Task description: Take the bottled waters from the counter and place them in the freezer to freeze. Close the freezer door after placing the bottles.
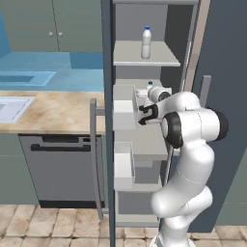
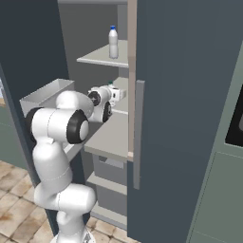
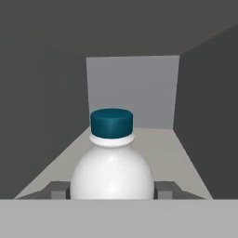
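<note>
One bottled water [image 1: 146, 43] [image 2: 113, 42] stands upright on the upper shelf inside the open freezer [image 1: 140, 21] [image 2: 90, 33]. My gripper [image 1: 147, 92] [image 2: 115, 93] [image 3: 111, 190] reaches in over the middle shelf. It is shut on a second bottled water [image 3: 111, 169], whose blue cap points up between the fingers [image 3: 163, 189]. That cap [image 1: 150, 83] [image 2: 110, 83] just peeks above the hand. The freezer door [image 1: 107, 111] [image 2: 28, 52] stands wide open to my left, with its white bins [image 1: 124, 108] facing inward. The beige counter [image 1: 58, 113] lies further left.
A white sink [image 1: 12, 107] is set into the counter above a dark dishwasher [image 1: 60, 169]. The door's long bar handle [image 1: 93, 149] juts toward the counter. A closed dark panel with a handle [image 2: 138, 133] walls the right side. The lower shelves [image 1: 144, 144] hold grey bins.
</note>
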Robot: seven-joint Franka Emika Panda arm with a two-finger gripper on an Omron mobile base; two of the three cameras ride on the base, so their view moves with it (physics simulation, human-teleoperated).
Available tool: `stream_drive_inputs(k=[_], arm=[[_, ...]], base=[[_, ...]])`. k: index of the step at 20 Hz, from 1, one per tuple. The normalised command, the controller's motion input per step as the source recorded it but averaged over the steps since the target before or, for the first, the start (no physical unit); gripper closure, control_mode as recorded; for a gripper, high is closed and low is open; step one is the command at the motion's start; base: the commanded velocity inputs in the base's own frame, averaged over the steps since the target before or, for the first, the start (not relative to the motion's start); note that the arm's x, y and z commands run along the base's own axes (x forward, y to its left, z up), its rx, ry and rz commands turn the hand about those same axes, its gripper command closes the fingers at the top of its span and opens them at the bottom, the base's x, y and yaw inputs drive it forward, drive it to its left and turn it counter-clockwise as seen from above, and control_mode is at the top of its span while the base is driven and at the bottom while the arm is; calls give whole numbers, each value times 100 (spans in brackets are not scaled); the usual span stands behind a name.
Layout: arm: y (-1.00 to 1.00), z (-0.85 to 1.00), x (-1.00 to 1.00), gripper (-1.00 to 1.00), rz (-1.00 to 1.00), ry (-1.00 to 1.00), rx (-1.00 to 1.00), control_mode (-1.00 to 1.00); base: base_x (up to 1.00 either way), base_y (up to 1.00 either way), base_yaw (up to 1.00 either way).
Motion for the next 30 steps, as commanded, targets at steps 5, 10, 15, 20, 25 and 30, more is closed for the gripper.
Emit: stream_drive_inputs(k=[5, 10, 15, 20, 25, 30], arm=[[0, -6, 44, 100, 0, 0, 0, -100], [0, -17, 38, 100, 0, 1, 0, -100], [0, -36, 28, 100, 0, 5, 0, -100], [0, -34, 16, 100, 0, 4, 0, -100], [0, -20, 9, 100, 0, 0, 0, -100], [0, -9, 4, 100, 0, -2, 0, -100]], base=[[0, 0, 0], [0, 0, 0], [0, 0, 0], [0, 0, 0], [0, 0, 0], [0, 0, 0]])
